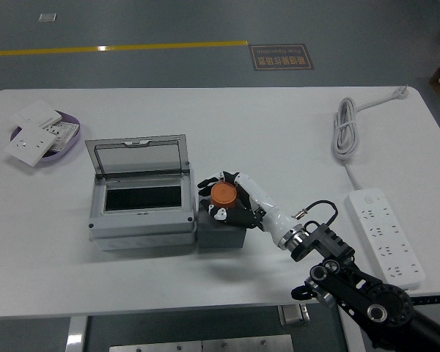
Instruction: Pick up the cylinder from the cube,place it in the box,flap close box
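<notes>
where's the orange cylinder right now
In the head view the cylinder sits mid-table on the dark cube, just right of the open box, with the right hand closed around it.

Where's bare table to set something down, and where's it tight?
Free: the wide strip from the box to the near edge; the far middle between the plate and the cable. Tight: right hand on the cylinder over the cube, hard against the box; power strip fills the right.
</notes>
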`<action>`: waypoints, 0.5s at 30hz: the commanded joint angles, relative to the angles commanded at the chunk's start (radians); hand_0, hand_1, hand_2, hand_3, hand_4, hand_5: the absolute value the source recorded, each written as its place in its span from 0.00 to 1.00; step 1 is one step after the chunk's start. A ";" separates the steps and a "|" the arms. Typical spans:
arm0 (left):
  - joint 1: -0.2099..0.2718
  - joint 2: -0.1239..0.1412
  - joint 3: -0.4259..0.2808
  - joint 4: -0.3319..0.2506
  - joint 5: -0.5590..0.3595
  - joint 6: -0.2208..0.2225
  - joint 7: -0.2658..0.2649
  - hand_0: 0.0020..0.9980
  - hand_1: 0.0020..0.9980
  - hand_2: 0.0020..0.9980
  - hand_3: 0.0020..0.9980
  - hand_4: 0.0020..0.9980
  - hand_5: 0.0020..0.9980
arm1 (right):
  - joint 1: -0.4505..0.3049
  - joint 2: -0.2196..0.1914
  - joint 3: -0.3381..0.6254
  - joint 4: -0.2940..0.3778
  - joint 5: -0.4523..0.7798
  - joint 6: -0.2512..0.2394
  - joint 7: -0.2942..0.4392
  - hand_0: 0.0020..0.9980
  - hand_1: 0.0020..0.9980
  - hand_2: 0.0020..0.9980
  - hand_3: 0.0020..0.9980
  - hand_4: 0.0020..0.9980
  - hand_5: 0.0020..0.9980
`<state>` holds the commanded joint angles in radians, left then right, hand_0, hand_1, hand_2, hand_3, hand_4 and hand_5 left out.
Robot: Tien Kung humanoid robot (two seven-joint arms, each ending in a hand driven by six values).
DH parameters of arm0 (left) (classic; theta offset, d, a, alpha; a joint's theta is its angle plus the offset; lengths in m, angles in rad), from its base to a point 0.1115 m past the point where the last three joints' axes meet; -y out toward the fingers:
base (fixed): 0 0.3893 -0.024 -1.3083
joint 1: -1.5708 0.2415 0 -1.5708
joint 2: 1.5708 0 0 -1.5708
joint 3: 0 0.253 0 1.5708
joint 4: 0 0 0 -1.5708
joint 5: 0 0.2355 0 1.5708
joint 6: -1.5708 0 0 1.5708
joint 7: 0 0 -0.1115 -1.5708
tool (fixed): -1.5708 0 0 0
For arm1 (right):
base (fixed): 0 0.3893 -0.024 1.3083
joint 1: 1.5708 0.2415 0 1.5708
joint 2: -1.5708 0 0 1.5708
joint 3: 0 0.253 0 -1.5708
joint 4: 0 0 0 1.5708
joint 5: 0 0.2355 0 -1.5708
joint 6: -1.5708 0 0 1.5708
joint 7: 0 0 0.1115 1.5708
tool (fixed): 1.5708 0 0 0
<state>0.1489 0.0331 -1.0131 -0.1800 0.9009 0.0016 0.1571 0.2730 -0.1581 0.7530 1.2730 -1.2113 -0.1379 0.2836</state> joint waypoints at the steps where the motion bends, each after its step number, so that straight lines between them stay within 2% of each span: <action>1: 0.000 0.000 0.000 0.000 0.000 0.000 0.000 0.92 0.85 0.86 0.95 0.00 0.00 | 0.000 0.000 -0.001 0.000 0.000 0.000 0.000 0.39 0.39 0.41 0.36 0.00 0.00; 7: 0.000 0.000 -0.001 0.000 0.001 0.000 0.000 0.92 0.85 0.86 0.95 0.00 0.00 | 0.001 0.002 -0.006 -0.002 0.005 -0.005 0.002 0.39 0.39 0.41 0.36 0.00 0.00; 8: 0.000 0.000 -0.002 0.000 0.002 0.000 0.000 0.92 0.85 0.86 0.95 0.00 0.00 | 0.001 0.003 -0.006 -0.003 0.006 -0.006 0.003 0.35 0.34 0.35 0.28 0.00 0.00; 15: 0.002 0.000 -0.005 0.000 0.004 0.002 0.000 0.92 0.85 0.86 0.95 0.00 0.00 | 0.004 0.007 0.002 -0.001 0.016 -0.021 0.015 0.35 0.34 0.35 0.28 0.00 0.00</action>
<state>0.1507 0.0330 -1.0182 -0.1800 0.9052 0.0034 0.1573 0.2769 -0.1514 0.7551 1.2724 -1.1949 -0.1590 0.2983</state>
